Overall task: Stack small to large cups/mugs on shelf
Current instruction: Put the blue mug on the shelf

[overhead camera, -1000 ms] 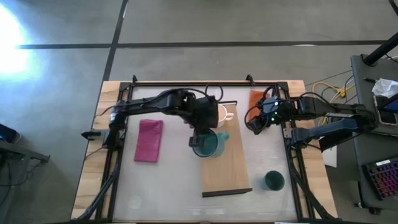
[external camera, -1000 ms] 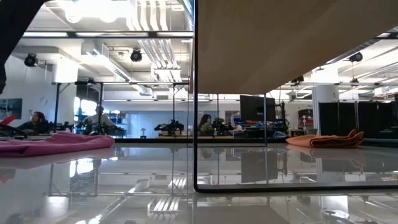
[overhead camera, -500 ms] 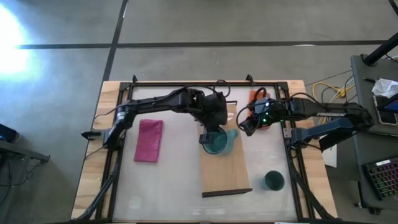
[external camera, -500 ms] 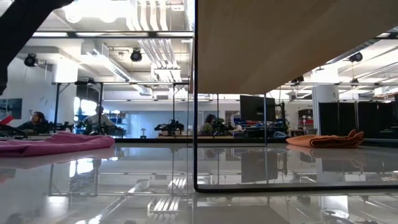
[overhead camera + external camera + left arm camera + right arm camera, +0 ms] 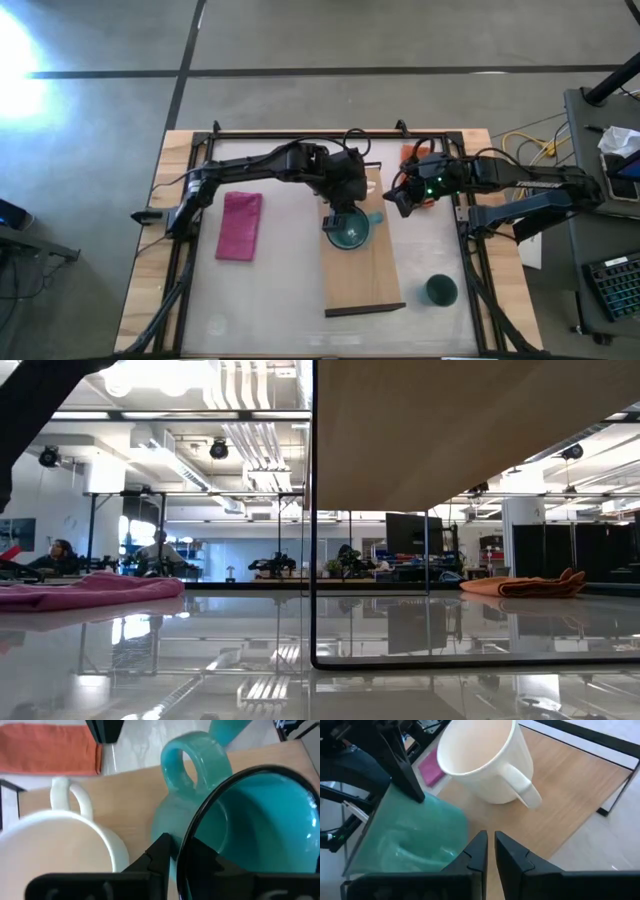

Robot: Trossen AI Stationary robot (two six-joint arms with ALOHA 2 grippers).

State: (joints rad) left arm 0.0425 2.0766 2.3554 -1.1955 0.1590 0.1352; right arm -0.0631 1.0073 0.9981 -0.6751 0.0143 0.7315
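The light-wood shelf [image 5: 362,270] lies at the table's middle. My left gripper [image 5: 336,212] is over its far half, shut on the teal-green mug [image 5: 351,233], which shows close in the left wrist view [image 5: 250,820]. The small white mug [image 5: 480,760] stands upright on the shelf just beyond it; in the high view my left arm hides it. My right gripper [image 5: 396,200] is shut and empty at the shelf's far right edge, its fingertips [image 5: 490,851] pointing toward the white mug. The dark green cup [image 5: 440,290] stands on the table, right of the shelf's near end. My left gripper pinches the teal-green mug's wall at the rim [image 5: 186,851], beside the handle [image 5: 196,764], with one finger outside [image 5: 161,851] and one inside the mug. The fingers come from above, pointing down. The mug is mouth-up over the shelf; I cannot tell whether its base rests on it.
A magenta cloth [image 5: 241,226] lies on the table's left half. An orange cloth [image 5: 413,158] lies at the far right, partly under my right arm. The shelf's black rail [image 5: 313,510] stands close in the low view. The shelf's near half [image 5: 362,285] is bare.
My left gripper has carried the teal-green mug toward the table's right, from the shelf's left edge to over the board next to the white mug. My right gripper has moved toward the table's left, up to the shelf's far right edge.
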